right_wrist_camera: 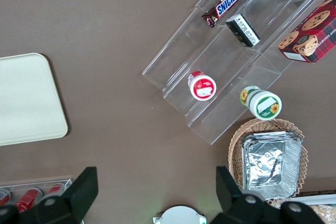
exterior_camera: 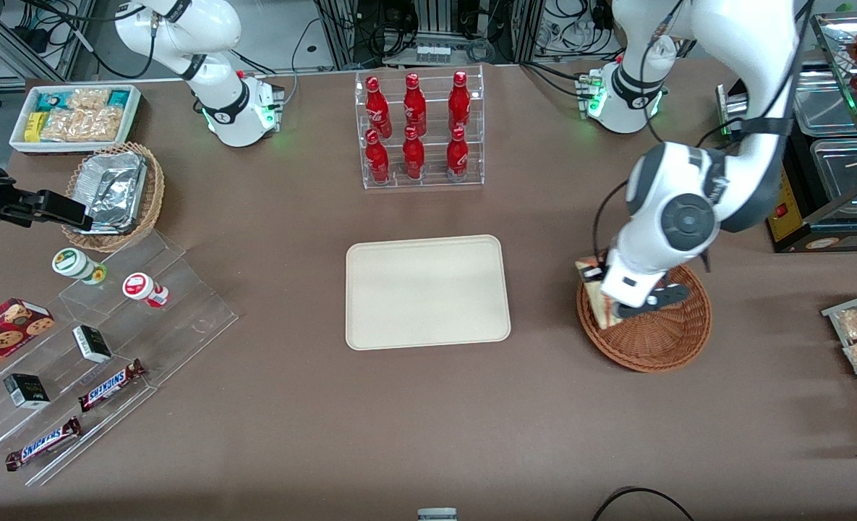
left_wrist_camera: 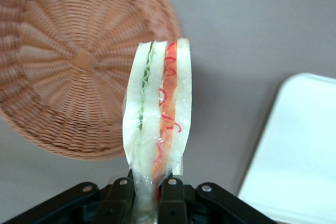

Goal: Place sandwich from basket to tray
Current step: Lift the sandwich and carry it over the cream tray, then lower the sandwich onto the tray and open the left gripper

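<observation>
One sandwich [exterior_camera: 596, 293] up in the claw [exterior_camera: 620, 307], front view first: hanging over the tray-side rim of the basket [exterior_camera: 649, 333], lifted off the weave but not yet out past the edge. Tray [exterior_camera: 427, 291] sitting bare mid-worktop, well apart from the basket toward the parked arm's end, with open worktop [exterior_camera: 544, 405] between. Best bet from here: go a touch higher before sliding sideways so the wedge clears the wicker rim, then travel level and slow toward the tray's middle rather than its nearest edge.

Left wrist view next: claw [left_wrist_camera: 148, 192] clamped tight on the wrapped end of the sandwich [left_wrist_camera: 158, 108], fingers [left_wrist_camera: 121, 198] pinching the film and bread at one narrow end only. Rest of the wedge sticking out free, so probably floppy; no jerks, or could swing or slip. Basket [left_wrist_camera: 68, 61] below looks bare inside, tray [left_wrist_camera: 299, 150] corner already showing near it. Worth lowering until the free end touches the tray before letting go, not dropping from height.

Right wrist view: nothing useful for this step, just part of the tray [right_wrist_camera: 26, 98], the snack shelf, the foil basket and some red bottles.
</observation>
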